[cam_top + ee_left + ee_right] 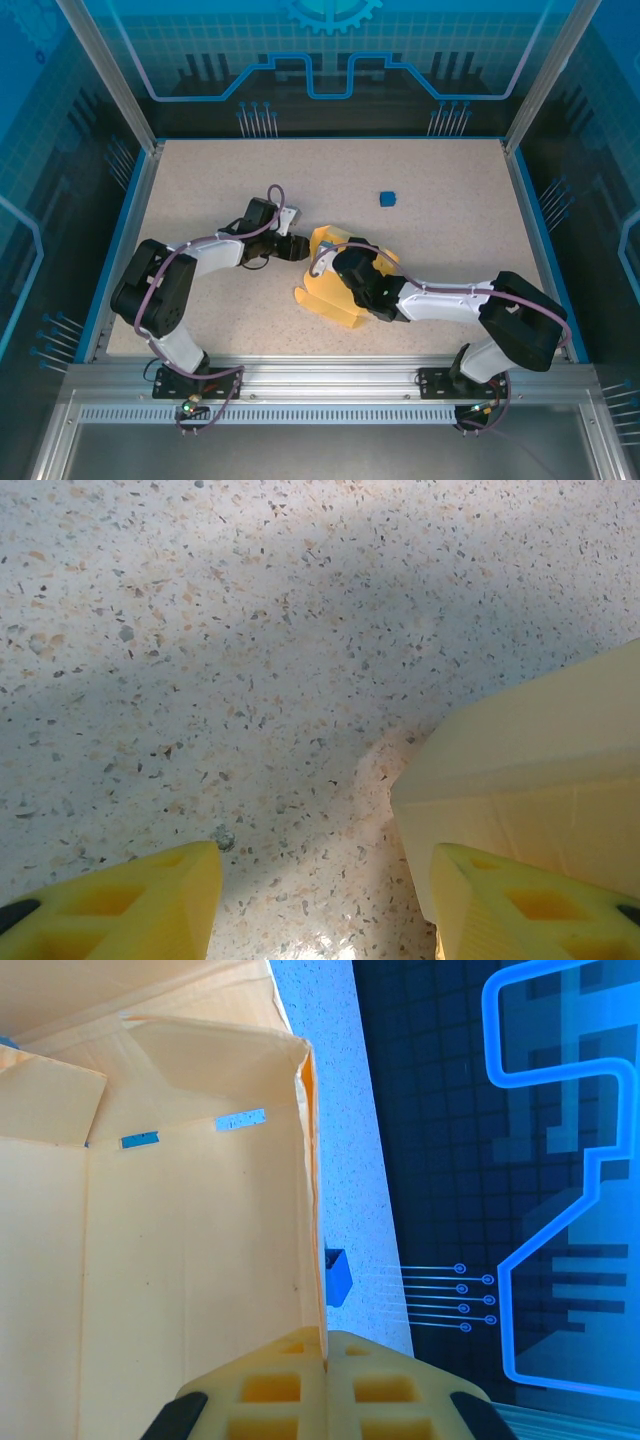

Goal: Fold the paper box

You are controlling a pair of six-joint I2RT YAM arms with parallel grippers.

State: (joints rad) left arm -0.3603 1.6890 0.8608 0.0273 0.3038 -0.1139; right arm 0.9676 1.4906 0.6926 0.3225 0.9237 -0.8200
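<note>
While the pale yellow thin-card paper box (325, 300) is only half folded, the right gripper (325, 1345) pinches its wall and the left gripper (325, 865) gapes alongside.

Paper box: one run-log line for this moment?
pale yellow card paper box: partly folded | right gripper: shut on box wall | left gripper: open beside box | small blue cube: apart

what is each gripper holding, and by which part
The right gripper pinches the box by the edge of one side panel. The left gripper is open, holding nothing.
</note>
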